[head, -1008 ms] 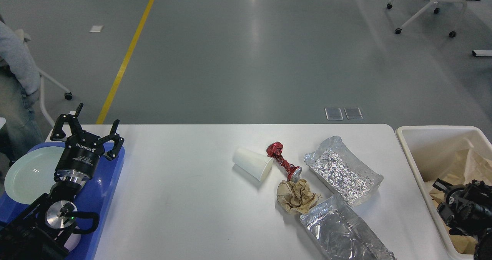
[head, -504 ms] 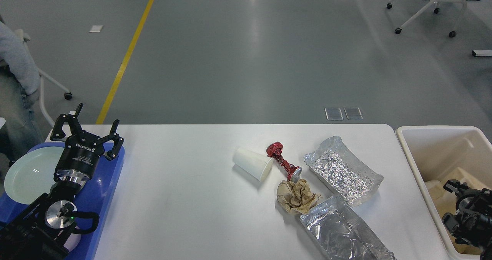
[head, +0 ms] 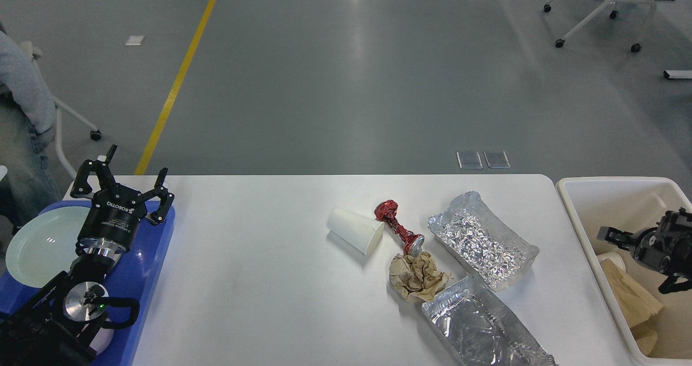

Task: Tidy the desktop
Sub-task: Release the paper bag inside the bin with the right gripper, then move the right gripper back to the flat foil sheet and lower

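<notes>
Right gripper (head: 621,241) spread empty above bin (head: 573,193) (paper inside); left gripper (head: 121,179) open over tray (head: 157,252); litter crowds desktop (head: 259,258).

White desktop (head: 259,279), cup (head: 355,230), crushed can (head: 398,227), foil (head: 483,240)

My right gripper (head: 621,239) rises out of the cream bin (head: 573,193)

It now sits higher than a second ago, fingers pointing left toward the bin's near wall, and the brown paper (head: 630,295) it covered lies exposed below it.
</notes>
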Controlling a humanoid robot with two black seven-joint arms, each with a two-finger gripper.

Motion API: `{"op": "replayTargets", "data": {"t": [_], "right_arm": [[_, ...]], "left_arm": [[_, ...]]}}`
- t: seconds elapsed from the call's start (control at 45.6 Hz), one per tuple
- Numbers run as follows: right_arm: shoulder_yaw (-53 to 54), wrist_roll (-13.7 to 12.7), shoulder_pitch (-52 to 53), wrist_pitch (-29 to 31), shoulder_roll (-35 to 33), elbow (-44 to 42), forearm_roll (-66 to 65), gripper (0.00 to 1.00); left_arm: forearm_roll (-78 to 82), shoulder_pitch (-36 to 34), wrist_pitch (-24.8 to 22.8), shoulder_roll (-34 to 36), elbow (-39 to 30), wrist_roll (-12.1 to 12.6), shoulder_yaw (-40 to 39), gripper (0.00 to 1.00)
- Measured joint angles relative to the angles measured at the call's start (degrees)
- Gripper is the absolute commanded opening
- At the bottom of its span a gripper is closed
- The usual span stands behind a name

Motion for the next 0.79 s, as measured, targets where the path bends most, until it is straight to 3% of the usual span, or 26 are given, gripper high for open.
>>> {"op": "replayTargets", "data": {"t": [0.197, 0.373, 0.57, 0.789], "right_arm": [[-1.5, -0.5, 19.5, 14.3, -5.4, 17.0, -11.4, 1.0], [-12.0, -0.5, 39.4, 25.8, -2.3, 30.5, -10.8, 1.0], [-20.7, -0.6, 60.3, 32.3, 3.3, 47.2, -2.3, 1.0], [-23.4, -2.4, 76.8, 37.7, 11.0, 58.8, 7.4, 1.0]], "left_arm": [[0.0, 0.0, 0.0, 0.0, 0.0, 0.0, 0.0, 0.96], [0.0, 0.0, 0.0, 0.0, 0.0, 0.0, 0.0, 0.96], [0.0, 0.0, 0.0, 0.0, 0.0, 0.0, 0.0, 0.96], [0.0, 0.0, 0.0, 0.0, 0.0, 0.0, 0.0, 0.96]]}}
